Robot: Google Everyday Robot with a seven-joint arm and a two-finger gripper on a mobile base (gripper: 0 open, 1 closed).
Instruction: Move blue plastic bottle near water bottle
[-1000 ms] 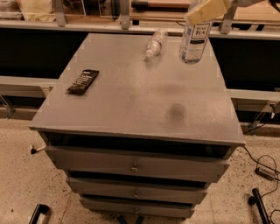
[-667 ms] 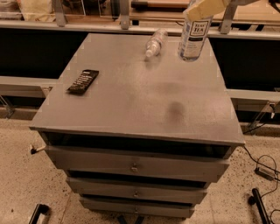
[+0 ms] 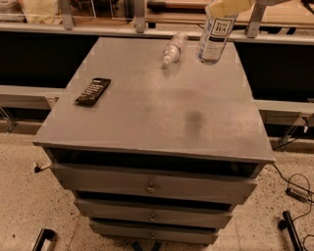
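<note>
The blue plastic bottle is a large clear bottle with a dark lettered label. It hangs upright just above the far right part of the grey cabinet top. My gripper, with yellowish fingers, is shut on its top at the upper edge of the camera view. The water bottle, small, clear and ribbed, lies on its side on the cabinet top just left of the held bottle, a short gap apart.
A black remote-like object lies near the cabinet's left edge. The cabinet has several drawers below. A shelf rail with metal posts runs behind it. Cables lie on the floor at right.
My gripper has carried the blue plastic bottle slightly left, closer to the water bottle. The water bottle and the remote have not moved.
</note>
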